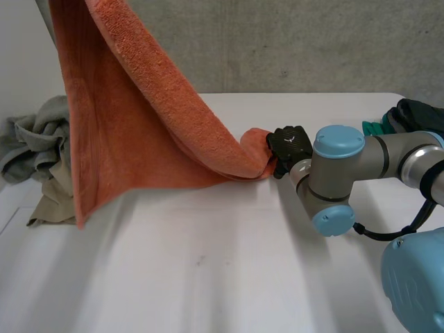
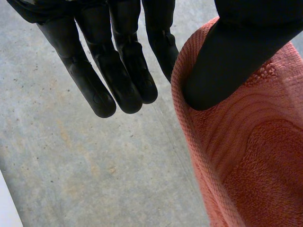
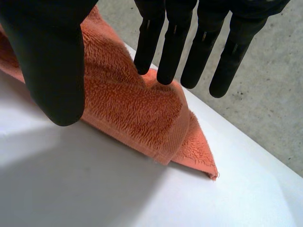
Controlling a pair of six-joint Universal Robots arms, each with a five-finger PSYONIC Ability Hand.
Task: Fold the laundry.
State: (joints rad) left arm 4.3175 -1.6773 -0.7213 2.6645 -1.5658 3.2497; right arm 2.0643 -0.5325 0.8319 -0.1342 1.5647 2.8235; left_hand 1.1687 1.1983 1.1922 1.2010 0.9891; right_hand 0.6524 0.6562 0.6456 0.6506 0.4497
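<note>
Toward 11 o'clock above the bench (image 1: 208, 277), the orange towel (image 1: 132, 132) hangs lifted and slopes down to the bench's middle, where its low corner lies folded over. The left hand (image 2: 125, 66) grasps the towel's upper edge, with the thumb pressed on the cloth and the fingers straight behind it. The right hand (image 1: 290, 147) is released, fingers straight, its fingertips at that low corner. A grey and beige clothes heap (image 1: 38, 149) lies at 9 o'clock, dark and green clothes (image 1: 409, 116) at 3 o'clock.

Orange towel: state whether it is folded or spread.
Spread, not folded: the orange towel hangs as one sheet from above down to the table, its low end curled at the right hand.
</note>
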